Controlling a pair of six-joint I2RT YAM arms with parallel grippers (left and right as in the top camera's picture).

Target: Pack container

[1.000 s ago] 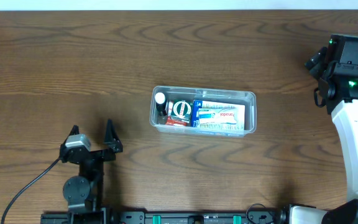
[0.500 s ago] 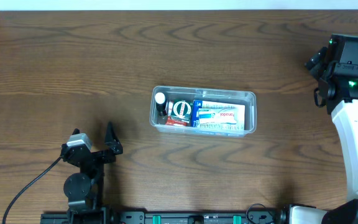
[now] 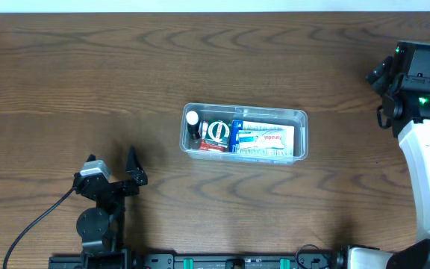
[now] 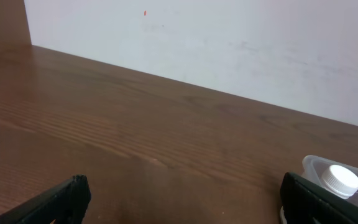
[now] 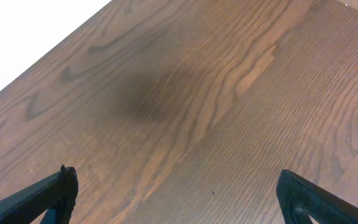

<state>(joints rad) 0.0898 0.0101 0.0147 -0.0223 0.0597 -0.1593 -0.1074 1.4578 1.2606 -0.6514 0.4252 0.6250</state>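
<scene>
Spread wide apart are the jaws of the left gripper (image 3: 110,155), with nothing gripped between them. It is placed well to the left of the container (image 3: 275,111), on the side nearer the robot's base and well above the table (image 3: 88,60). From the left wrist, only a rounded corner of the container is caught, just beside one finger (image 4: 316,202). The white cap of a bottle (image 4: 340,180) shows inside that corner, and a white wall (image 4: 229,37) is seen beyond the container.

The right gripper (image 5: 176,186) is likewise held open and empty. Its two dark fingertips are seen at the lower corners of its wrist view, with only wood grain between them. Its arm (image 3: 424,142) is placed well to the container's right.

The container is set flat near the middle of the table, its long side running left to right. The bottle is lodged at the container's left end. Next to it a round red, white and green item (image 3: 216,132) is packed. The remainder, out to the container's right end, is filled by a blue-and-white packet (image 3: 263,138). The container is touched by neither gripper.
</scene>
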